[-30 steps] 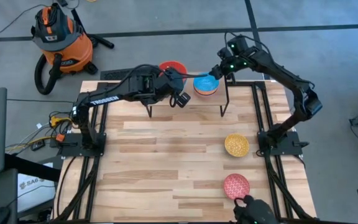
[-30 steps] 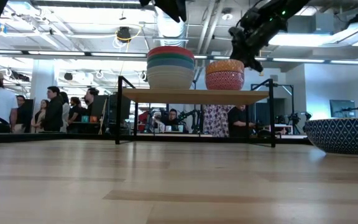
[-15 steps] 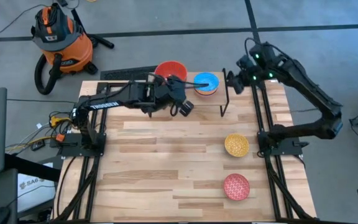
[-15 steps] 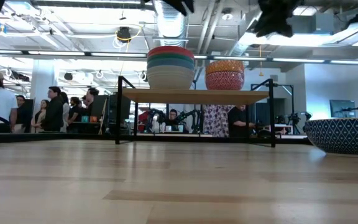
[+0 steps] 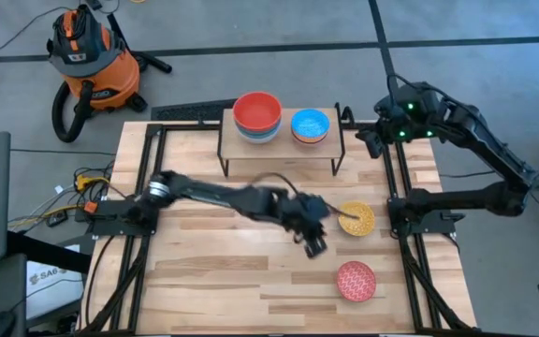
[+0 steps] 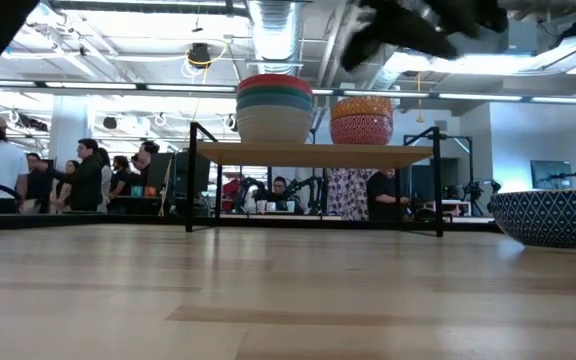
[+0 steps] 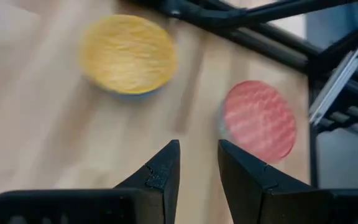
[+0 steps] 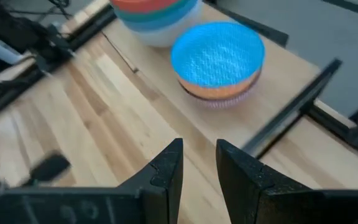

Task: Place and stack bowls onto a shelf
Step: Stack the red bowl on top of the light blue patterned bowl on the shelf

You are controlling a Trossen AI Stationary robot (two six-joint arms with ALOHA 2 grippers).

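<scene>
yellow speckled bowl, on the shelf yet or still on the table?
On the table. The yellow speckled bowl sits upright on the slats, short of the shelf, with the left gripper beside it.

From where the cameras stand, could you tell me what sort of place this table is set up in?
Probably a robotics lab or open workshop floor. Exposed ceiling ducts run overhead, a group of people stands behind the table, and an orange shop vacuum sits on the grey floor beside the slatted wooden table.

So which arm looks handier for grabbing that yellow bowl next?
The left. Its gripper hangs right beside the yellow bowl, empty, while the right gripper is up by the shelf.
</scene>
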